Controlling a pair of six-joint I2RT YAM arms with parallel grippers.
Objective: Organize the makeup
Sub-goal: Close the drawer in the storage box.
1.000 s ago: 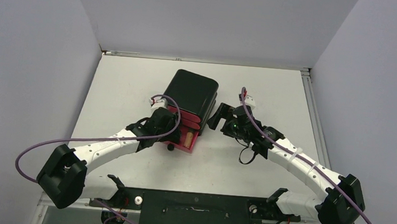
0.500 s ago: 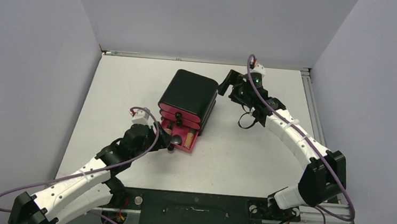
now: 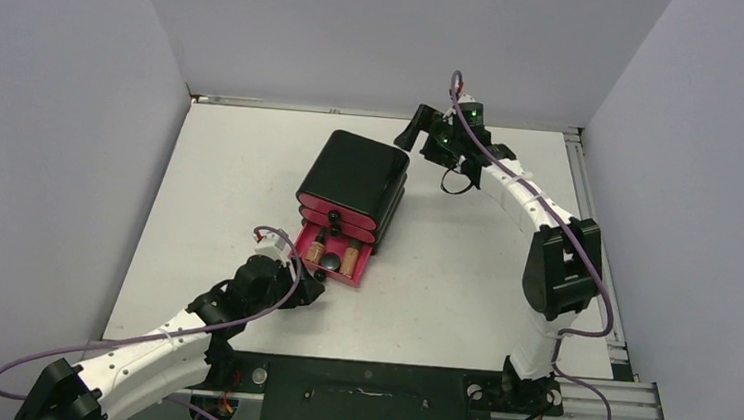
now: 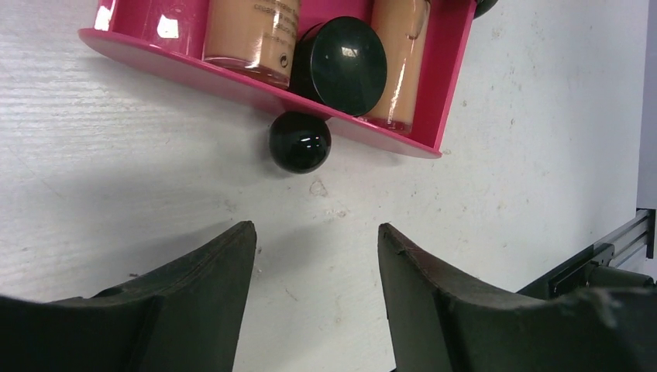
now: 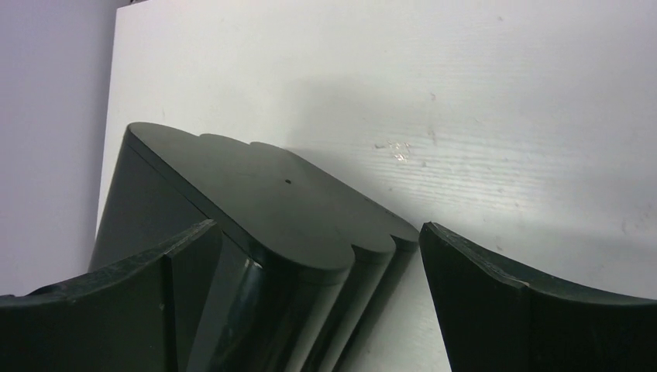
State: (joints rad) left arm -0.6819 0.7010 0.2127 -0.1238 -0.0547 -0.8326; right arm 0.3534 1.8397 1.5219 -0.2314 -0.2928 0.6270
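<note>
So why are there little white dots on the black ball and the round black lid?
Left wrist view: those dots are lamp glare on the shiny ball and the lid, and the pink drawer glints too. Right wrist view: the cabinet only has a dull sheen along its front edge, with no sharp dots.

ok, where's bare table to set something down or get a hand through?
Free: table left of the cabinet up to the wall; right of the open drawer toward the right arm. Crowded: drawer front by the left hand; cabinet's far corner at the right hand.
</note>
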